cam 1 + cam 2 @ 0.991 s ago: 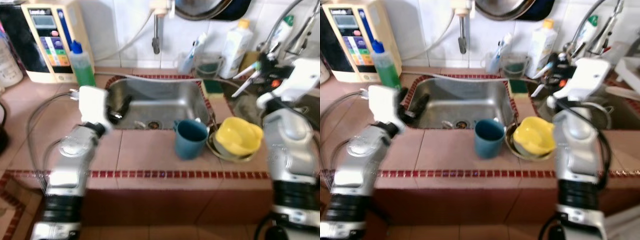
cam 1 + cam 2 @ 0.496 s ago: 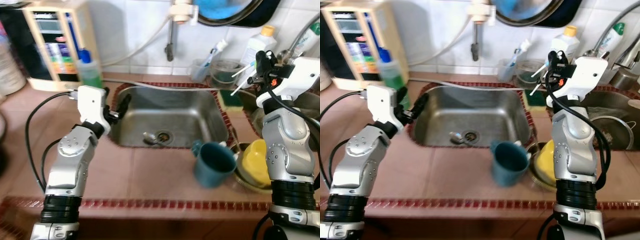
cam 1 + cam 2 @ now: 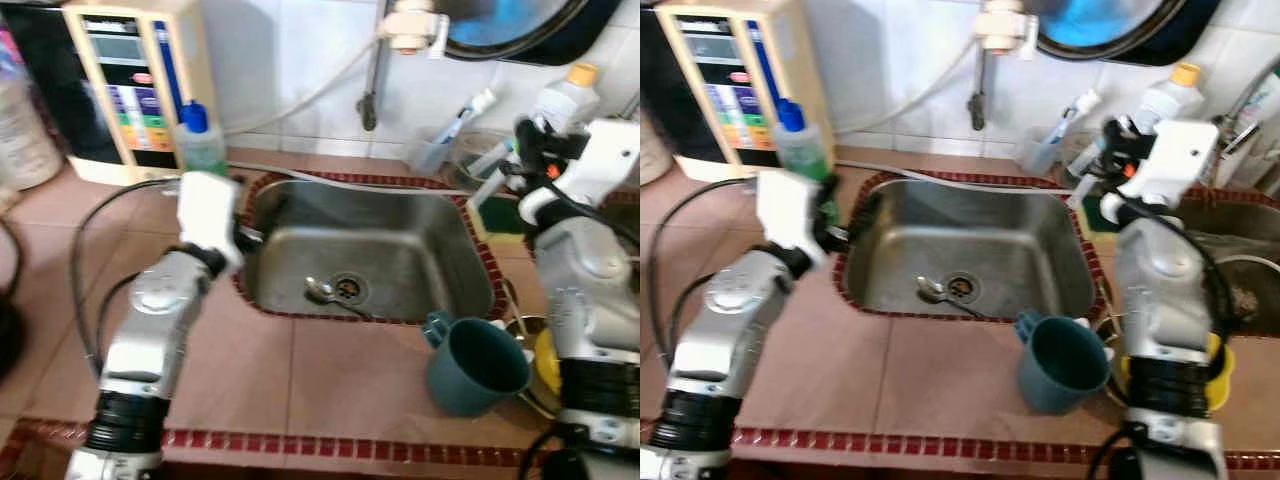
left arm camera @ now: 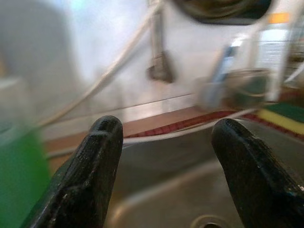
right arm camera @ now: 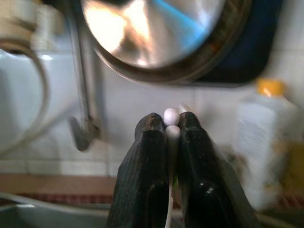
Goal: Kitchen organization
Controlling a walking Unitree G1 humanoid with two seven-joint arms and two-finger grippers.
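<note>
Chopsticks (image 5: 171, 124), two thin white sticks, sit pinched between our right gripper (image 5: 167, 127) fingers, tips poking just past the pads, raised at upper right of the head view, likely so we can carry them clear of the sink (image 3: 400, 215). Our left gripper (image 4: 164, 142) hovers at the sink's left rim, fingers spread and empty, beside the green bottle (image 3: 199, 140).

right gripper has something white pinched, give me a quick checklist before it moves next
1. Right gripper shut on thin white sticks: ok.
2. What the sticks are: cannot tell.
3. Left gripper open, nothing held: ok.
4. Sink free for a drop: not ok, a spoon lies by the drain.
5. Blue mug upright on the counter: ok.
6. Views sharp: not ok, blurred.
</note>
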